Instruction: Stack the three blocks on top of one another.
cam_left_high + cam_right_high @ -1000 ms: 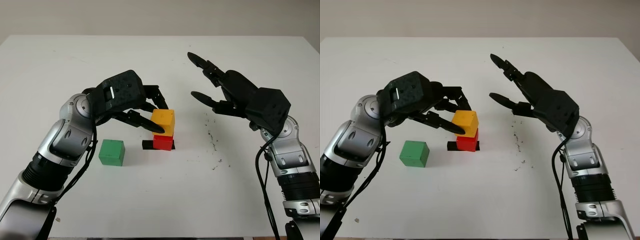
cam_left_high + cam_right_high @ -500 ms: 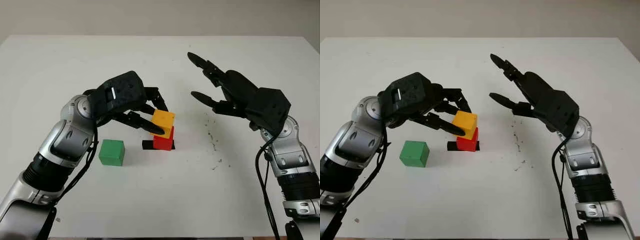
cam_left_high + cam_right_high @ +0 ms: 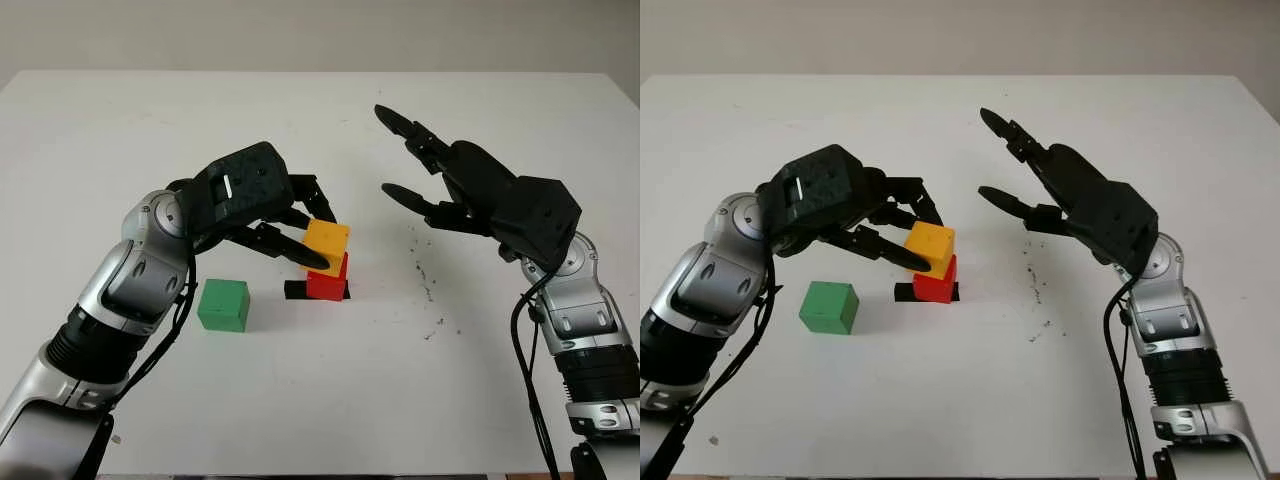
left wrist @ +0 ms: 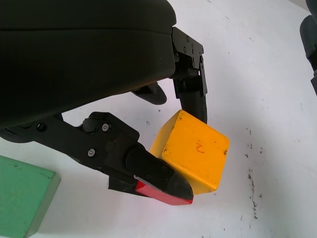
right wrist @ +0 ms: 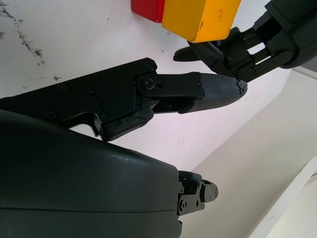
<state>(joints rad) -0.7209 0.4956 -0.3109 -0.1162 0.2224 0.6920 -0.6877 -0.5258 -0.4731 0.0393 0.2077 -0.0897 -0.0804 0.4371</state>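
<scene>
1. Now, the left hand (image 3: 290,225) has its fingers (image 4: 148,171) closed around the yellow block (image 3: 327,243), one on the near face and one on the far face, holding it on top of the red block (image 3: 326,284).
2. Yellow sits skewed on red, turned a little and overhanging towards the left hand — not squared up, by my reading.
3. Red rests on the table (image 3: 330,400) at a small black marker (image 3: 296,290), near the middle.
4. Over to the left, the green block (image 3: 223,305) stands alone on the table, well apart from the pair, untouched.
5. The right hand (image 3: 440,185) hovers open above the table, to the right of the stack, holding nothing.
6. These blocks look rigid and light, with smooth flat faces — likely slick, so a pinch on two opposite sides, midway up, should serve best.
7. Judged from here, two are stacked and green is left; any nudge on release could tip yellow off.
</scene>
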